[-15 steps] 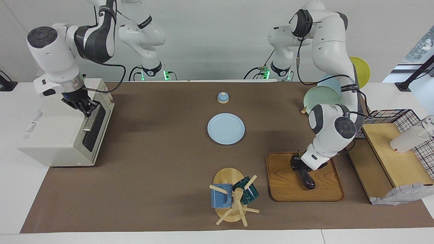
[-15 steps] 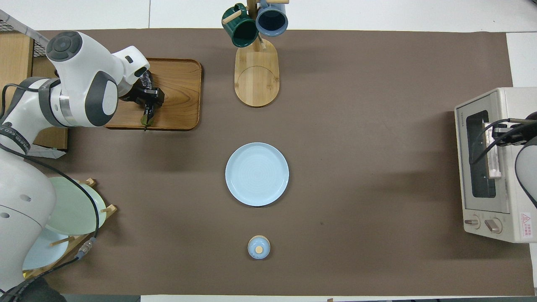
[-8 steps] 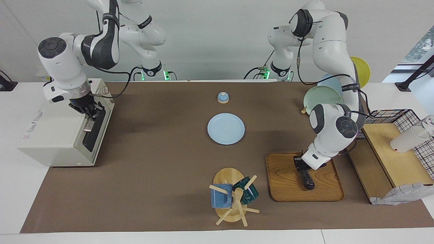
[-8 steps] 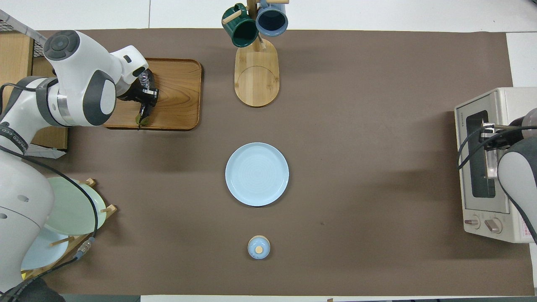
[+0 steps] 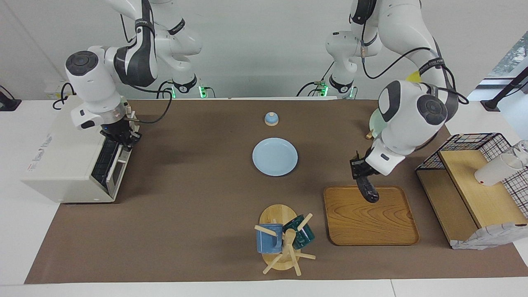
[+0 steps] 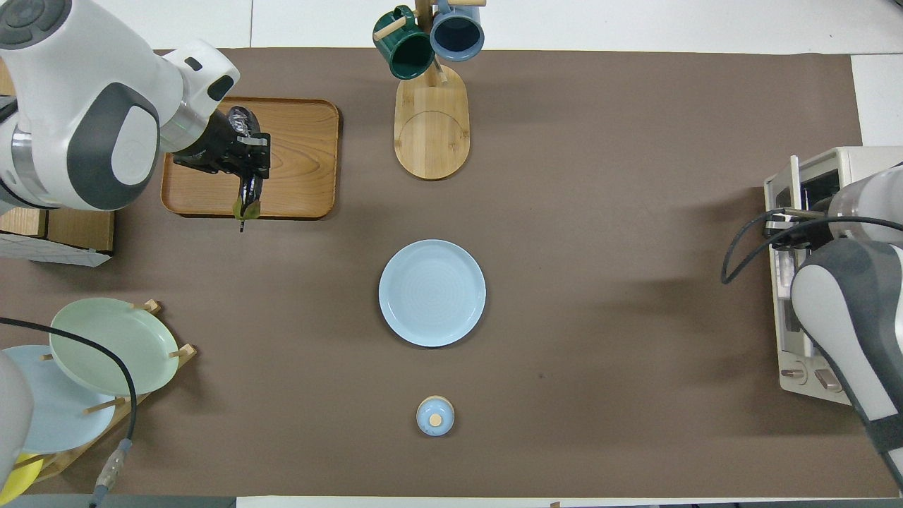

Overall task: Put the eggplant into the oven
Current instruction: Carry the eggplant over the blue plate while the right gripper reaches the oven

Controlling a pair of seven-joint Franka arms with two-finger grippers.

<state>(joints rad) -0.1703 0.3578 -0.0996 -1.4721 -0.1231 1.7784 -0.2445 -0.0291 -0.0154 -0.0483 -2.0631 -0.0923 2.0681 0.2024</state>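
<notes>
Eggplant transport is the step in hand, by my reading. In the facing view, the left gripper (image 5: 362,171) is clenched on the stem end of the long dark purple eggplant (image 5: 367,189), which hangs tilted in the air over the robot-side edge of the rectangular wooden tray (image 5: 350,231) at the left arm's end of the brown mat. At the right arm's end, the boxy white toaster oven (image 5: 57,165) stands with its glass door (image 5: 110,165) swung partly down, the wire rack showing inside. The right gripper (image 5: 123,138) sits at the door's upper edge by the silver bar handle; whether its fingers grip the handle I cannot tell.

In the overhead view, the eggplant (image 6: 247,194) points its greenish stem tip toward the robots, just past the tray's (image 6: 303,155) nearer edge, with the left gripper (image 6: 248,159) clamped around it. The oven (image 6: 818,169) is at the mat's edge on the right arm's side, half covered by the right gripper (image 6: 786,229) and its arm.

Next, the door likely needs lowering fully. The left arm must then carry the eggplant across the mat to the round pale blue plate (image 6: 432,293), and set it down there.
</notes>
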